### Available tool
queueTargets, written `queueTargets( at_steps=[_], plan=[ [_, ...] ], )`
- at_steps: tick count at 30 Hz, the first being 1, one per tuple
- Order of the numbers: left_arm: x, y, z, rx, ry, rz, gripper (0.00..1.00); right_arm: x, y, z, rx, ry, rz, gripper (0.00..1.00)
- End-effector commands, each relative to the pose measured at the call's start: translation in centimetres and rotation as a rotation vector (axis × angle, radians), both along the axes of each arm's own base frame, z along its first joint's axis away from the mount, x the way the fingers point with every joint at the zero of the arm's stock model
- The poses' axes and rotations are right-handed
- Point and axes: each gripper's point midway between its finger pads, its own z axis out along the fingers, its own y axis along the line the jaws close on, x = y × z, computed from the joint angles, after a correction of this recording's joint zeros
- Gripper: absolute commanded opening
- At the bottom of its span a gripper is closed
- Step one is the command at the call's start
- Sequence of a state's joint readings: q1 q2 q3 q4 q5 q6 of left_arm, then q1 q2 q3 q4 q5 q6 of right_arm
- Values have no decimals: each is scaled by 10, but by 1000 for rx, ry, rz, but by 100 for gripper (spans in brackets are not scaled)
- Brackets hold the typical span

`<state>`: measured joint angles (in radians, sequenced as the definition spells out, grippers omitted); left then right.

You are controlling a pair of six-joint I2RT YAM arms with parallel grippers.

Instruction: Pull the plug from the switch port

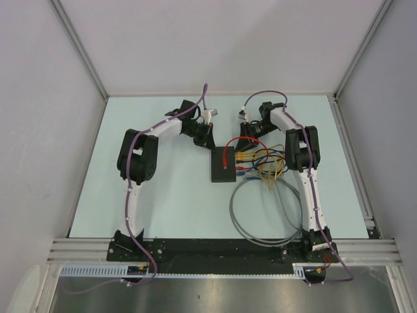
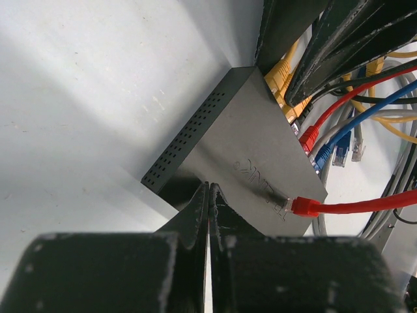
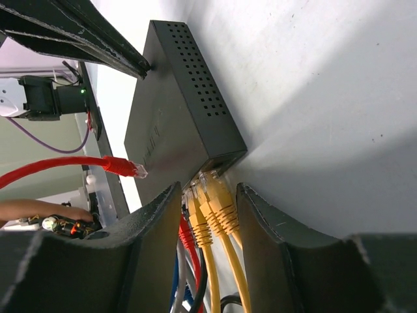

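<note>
The black switch (image 1: 223,165) lies flat mid-table and shows in the left wrist view (image 2: 247,156) and the right wrist view (image 3: 169,124). Yellow plugs (image 3: 212,202) sit in its sockets, with red, blue and grey cables beside them. My right gripper (image 3: 207,195) is open, its fingers (image 3: 260,222) on either side of the yellow plugs without closing on them; it also shows in the top view (image 1: 251,134). My left gripper (image 2: 208,190) is shut and empty, its tip at the switch's far end (image 1: 207,135). A loose red plug (image 2: 305,207) rests on the switch's top.
A tangle of yellow, blue and red cables (image 1: 267,163) spreads right of the switch. A grey cable loop (image 1: 264,212) lies toward the near edge. Grey walls enclose the table on three sides.
</note>
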<state>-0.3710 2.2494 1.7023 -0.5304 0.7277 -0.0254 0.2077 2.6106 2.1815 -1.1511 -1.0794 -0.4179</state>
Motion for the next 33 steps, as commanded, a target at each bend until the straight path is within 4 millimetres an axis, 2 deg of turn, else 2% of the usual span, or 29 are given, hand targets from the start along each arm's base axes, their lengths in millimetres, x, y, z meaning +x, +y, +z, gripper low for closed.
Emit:
queueTargets(
  at_steps=[1,10,16,23,30,33],
  plan=[
    [-3,19,-40,169,-15,8,0,-4,-1,-39,-105,-18,41,45],
    [-3,19,-41,173,-14,8,0,-8,0,-40,-106,-12,59,40],
    [-3,19,-42,175,-15,7,0,-9,0,-42,-106,-12,65,30],
    [-3,17,-41,176,-19,1,0,-10,-1,-41,-100,-8,70,25],
    [-5,16,-42,176,-18,-5,0,-13,0,-44,-131,-15,79,14],
    [-4,18,-44,200,-37,-11,0,-11,-1,-46,-136,-27,87,5]
  ],
)
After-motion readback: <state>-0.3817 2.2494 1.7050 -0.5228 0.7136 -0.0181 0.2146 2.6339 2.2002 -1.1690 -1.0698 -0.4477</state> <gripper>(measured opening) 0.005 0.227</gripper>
